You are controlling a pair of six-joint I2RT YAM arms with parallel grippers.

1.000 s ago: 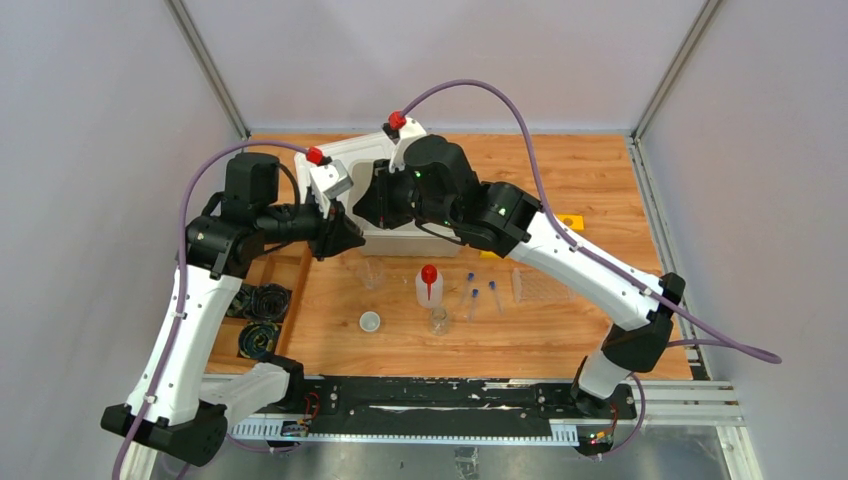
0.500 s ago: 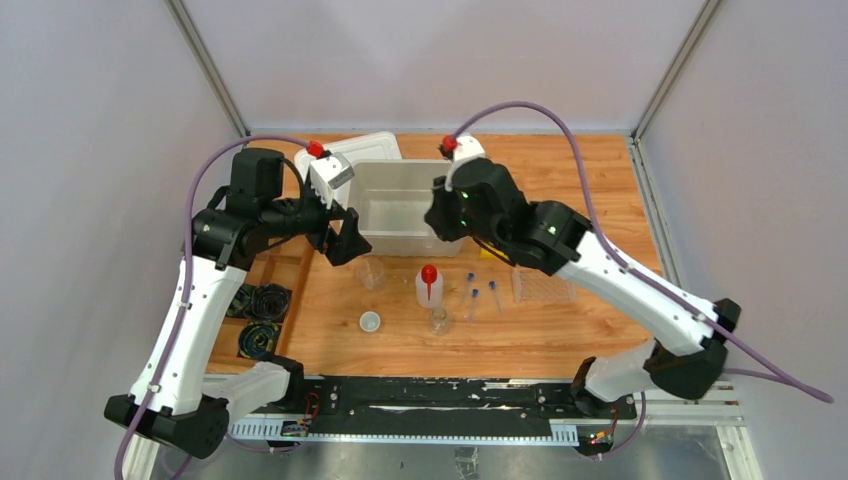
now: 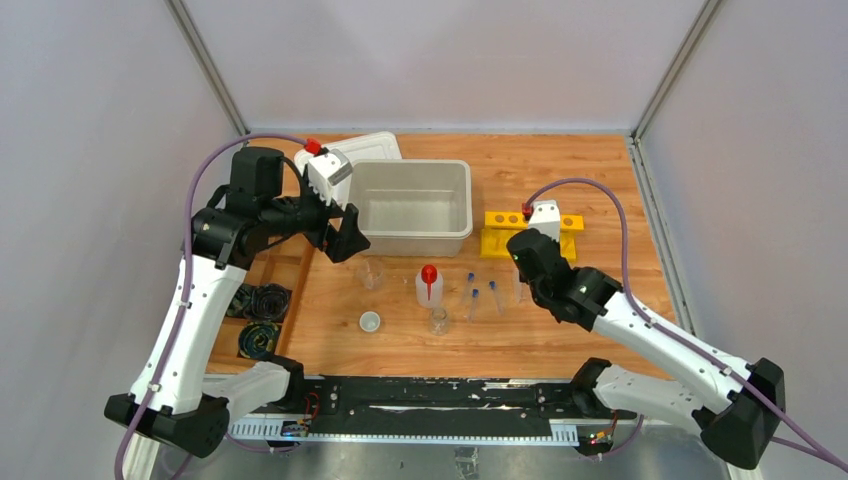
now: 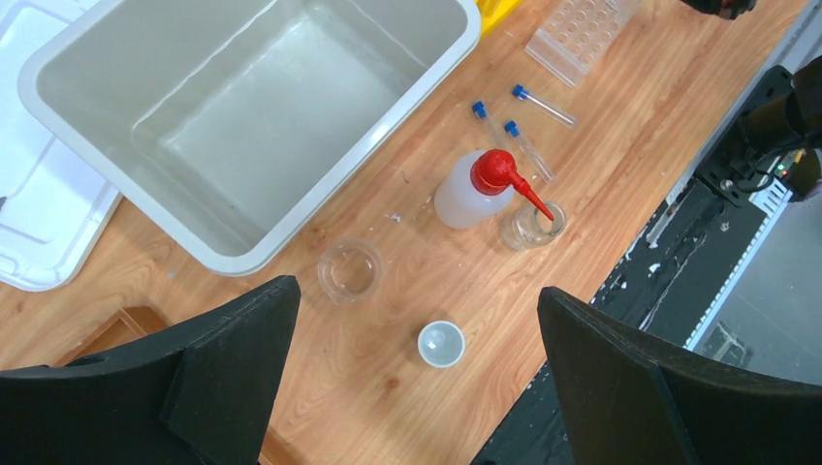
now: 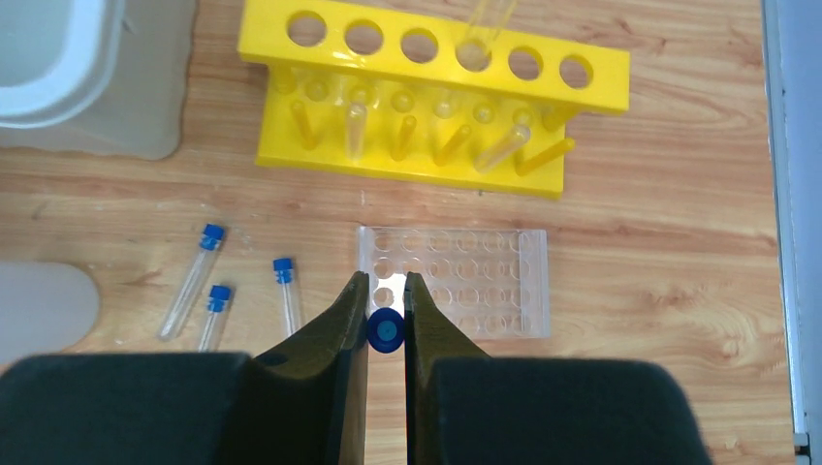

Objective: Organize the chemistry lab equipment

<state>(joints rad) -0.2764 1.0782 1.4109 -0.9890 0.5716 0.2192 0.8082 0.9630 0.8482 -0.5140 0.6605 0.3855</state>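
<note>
My right gripper [image 5: 386,281] is shut on a blue-capped test tube [image 5: 386,331], seen end-on, above the left edge of a clear well plate [image 5: 456,281]. Three more blue-capped tubes [image 5: 194,279] lie on the wood to its left and show in the top view [image 3: 472,293]. A white squeeze bottle [image 3: 429,285] with a red nozzle stands mid-table, with a glass flask [image 3: 438,320], a clear beaker [image 3: 372,271] and a tiny white cup [image 3: 370,321] nearby. My left gripper [image 4: 415,295] is open and empty, high above the cup [image 4: 441,343].
An open white bin [image 3: 460,205] stands at the back, its lid [image 3: 372,146] behind it to the left. A yellow tube rack [image 5: 436,97] holds a few uncapped tubes. Black cable coils [image 3: 265,300] lie in a wooden tray at the left.
My right arm has swung from over the bin to the right and down above the well plate, uncovering the bin and the rack. The left arm has shifted slightly.
</note>
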